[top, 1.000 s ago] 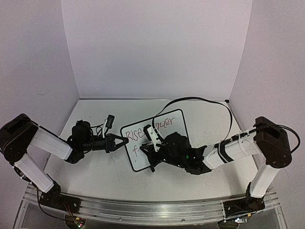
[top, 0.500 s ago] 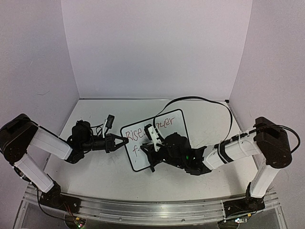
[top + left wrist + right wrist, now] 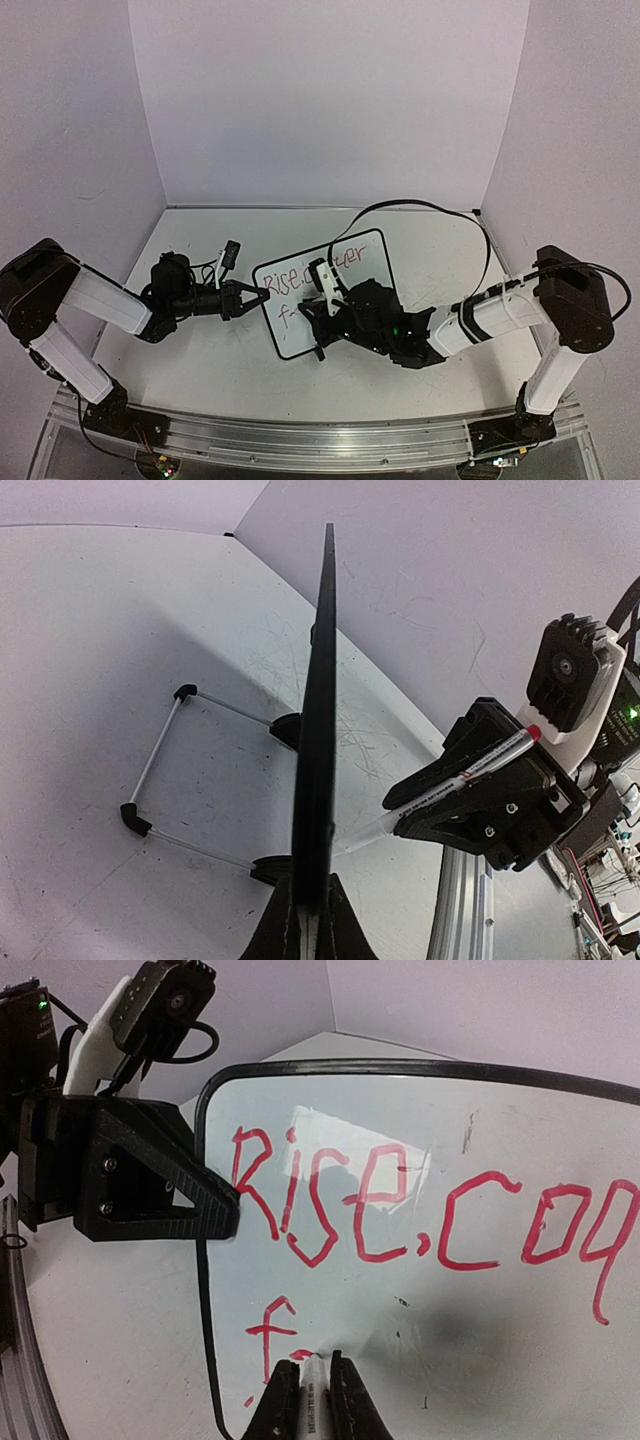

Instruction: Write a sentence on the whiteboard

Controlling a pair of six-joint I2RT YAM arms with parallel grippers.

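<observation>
The whiteboard [image 3: 292,338] stands tilted at mid table. In the left wrist view it is edge-on [image 3: 318,710]. In the right wrist view its face [image 3: 500,1340] fills the frame. The sentence [image 3: 400,1210] is in red and reads "Rise," then "coq"; it also shows in the top view [image 3: 295,279]. A second line holds an "f" [image 3: 275,1335]. My left gripper [image 3: 258,293] [image 3: 310,880] is shut on the board's left edge. My right gripper [image 3: 313,1365] [image 3: 318,325] is shut on a white marker [image 3: 316,1400] [image 3: 470,770]. Its tip touches the board just right of the "f", at a short red stroke.
The board's wire stand with black feet [image 3: 160,770] rests on the scuffed white tabletop behind it. An aluminium rail [image 3: 300,435] runs along the near edge. A black cable [image 3: 420,208] arcs over the right arm. Purple walls close in the back and sides.
My right gripper has shifted slightly right with the marker. A short red stroke has appeared beside the "f". The left gripper and the board have not moved.
</observation>
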